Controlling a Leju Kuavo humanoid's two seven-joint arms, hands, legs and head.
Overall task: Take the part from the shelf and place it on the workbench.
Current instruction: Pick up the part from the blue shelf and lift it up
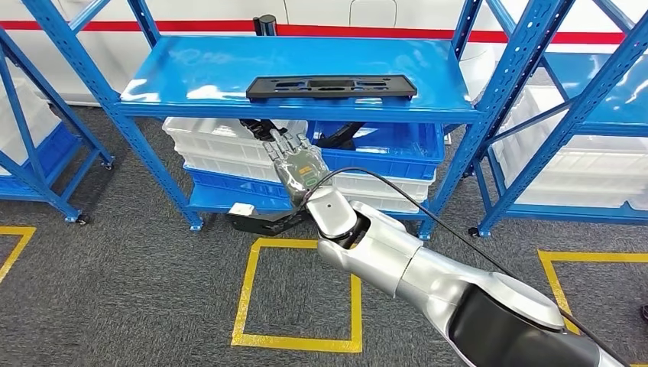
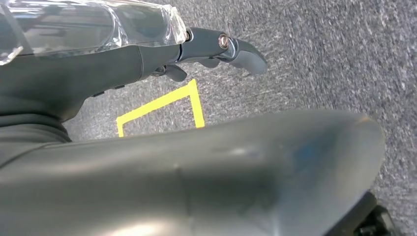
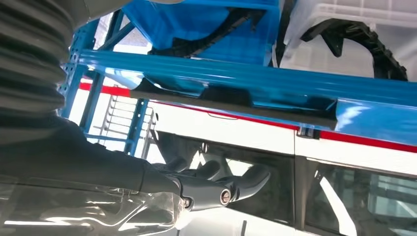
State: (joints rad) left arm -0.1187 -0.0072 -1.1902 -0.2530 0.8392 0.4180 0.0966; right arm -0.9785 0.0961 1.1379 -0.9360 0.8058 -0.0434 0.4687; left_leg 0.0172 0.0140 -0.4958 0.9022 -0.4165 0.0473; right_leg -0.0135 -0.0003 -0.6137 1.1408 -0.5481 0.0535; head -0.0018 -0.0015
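The part (image 1: 332,86), a long flat black plate with cut-outs, lies on the top blue shelf (image 1: 229,69) near its front edge. My right hand (image 1: 296,164) reaches toward the rack, just below and in front of the shelf edge, under the left half of the part, fingers spread and holding nothing. In the right wrist view the part's long edge (image 3: 236,107) runs along the shelf lip, apart from the hand (image 3: 211,184). The left hand (image 2: 221,49) hangs over grey carpet, holding nothing.
Under the top shelf stand a white bin (image 1: 206,141) and a blue bin (image 1: 397,149) with black parts inside. More blue racks flank both sides. Yellow tape squares (image 1: 248,290) mark the carpet in front of the rack.
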